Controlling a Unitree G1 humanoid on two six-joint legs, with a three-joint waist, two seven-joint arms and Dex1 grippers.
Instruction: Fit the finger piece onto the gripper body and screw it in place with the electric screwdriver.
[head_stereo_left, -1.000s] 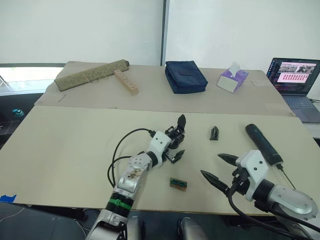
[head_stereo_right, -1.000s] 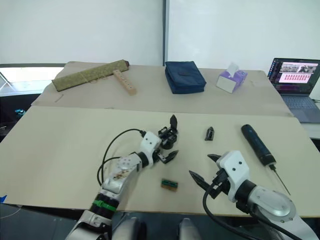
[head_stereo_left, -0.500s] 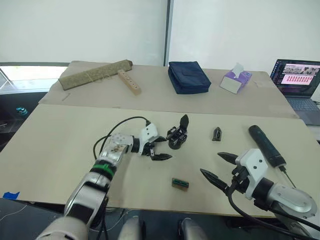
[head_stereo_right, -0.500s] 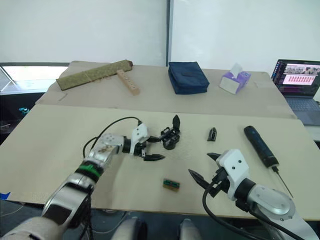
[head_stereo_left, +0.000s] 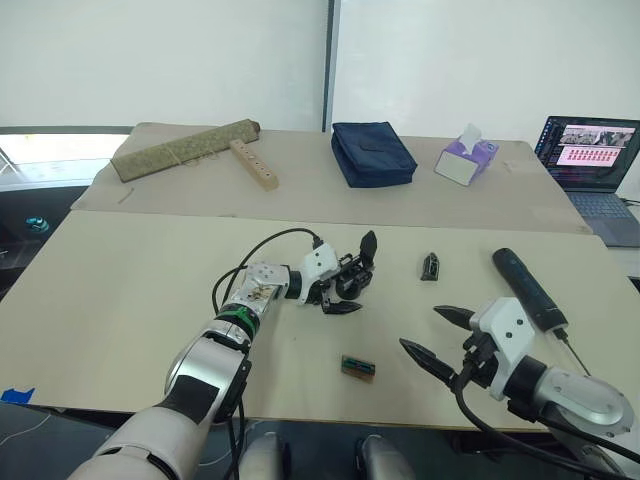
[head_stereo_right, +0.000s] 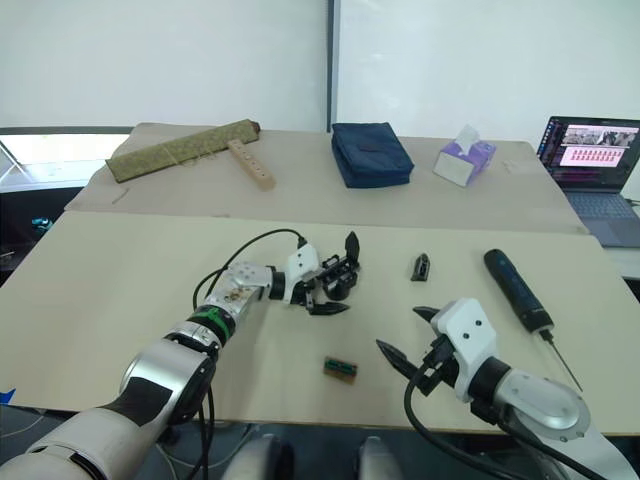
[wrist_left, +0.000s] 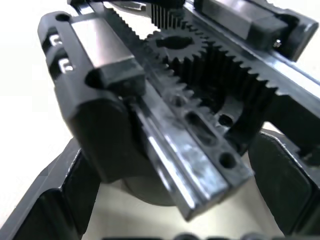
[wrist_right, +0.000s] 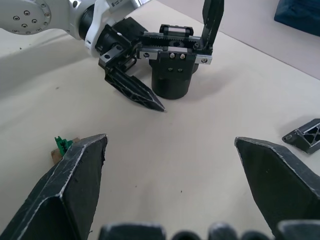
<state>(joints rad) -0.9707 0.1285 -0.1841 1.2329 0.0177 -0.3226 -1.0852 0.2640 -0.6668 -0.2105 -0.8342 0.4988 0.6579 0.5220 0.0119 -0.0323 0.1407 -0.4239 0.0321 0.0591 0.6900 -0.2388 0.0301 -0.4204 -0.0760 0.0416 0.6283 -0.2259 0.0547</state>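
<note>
The gripper body (head_stereo_left: 354, 276) stands on the cream table (head_stereo_left: 130, 290) with one pointed finger up. My left gripper (head_stereo_left: 343, 290) reaches it from the left and is open, one finger on each side of its round base (wrist_left: 150, 187). In the left wrist view its rack and gear teeth show close up. The finger piece (head_stereo_left: 430, 266) lies alone to the right of the body. Further right lies the electric screwdriver (head_stereo_left: 528, 288), bit pointing toward the near edge. My right gripper (head_stereo_left: 424, 331) hovers open near the front edge, holding nothing, with its fingers (wrist_right: 75, 190) spread wide.
A small green-and-brown block (head_stereo_left: 357, 367) lies near the front edge between the arms. On the far table are a rolled mat (head_stereo_left: 185, 148), a wooden block with holes (head_stereo_left: 252, 163), a navy pouch (head_stereo_left: 372, 153), a tissue box (head_stereo_left: 465, 160) and a laptop (head_stereo_left: 590, 150).
My left gripper drew back left from the gripper body, then moved right again until its fingers straddle the base. The right arm has not moved.
</note>
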